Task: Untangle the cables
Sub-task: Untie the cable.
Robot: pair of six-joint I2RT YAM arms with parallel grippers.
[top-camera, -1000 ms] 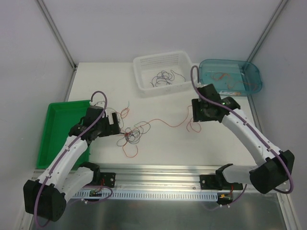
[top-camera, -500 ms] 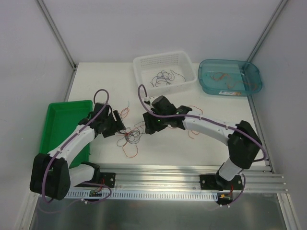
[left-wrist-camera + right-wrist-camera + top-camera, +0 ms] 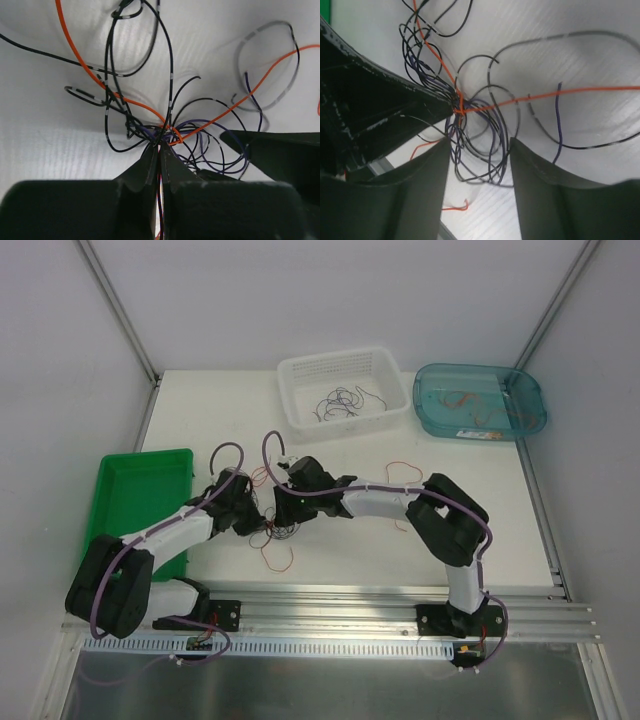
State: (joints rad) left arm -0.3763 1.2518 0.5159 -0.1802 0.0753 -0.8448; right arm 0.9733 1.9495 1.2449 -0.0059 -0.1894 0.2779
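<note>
Just right of the green tray (image 3: 130,502), on the white surface (image 3: 470,480), the cables (image 3: 275,528) lie in a small tangle of black, orange and purple strands, with loose red loops trailing farther from the tray. My left end effector (image 3: 159,150) has its fingers pressed together on the tangle's knot, thin strands pinched between the tips. My right end effector (image 3: 477,145), on the tangle's far side from the tray, stands apart, its fingers straddling several dark loops.
</note>
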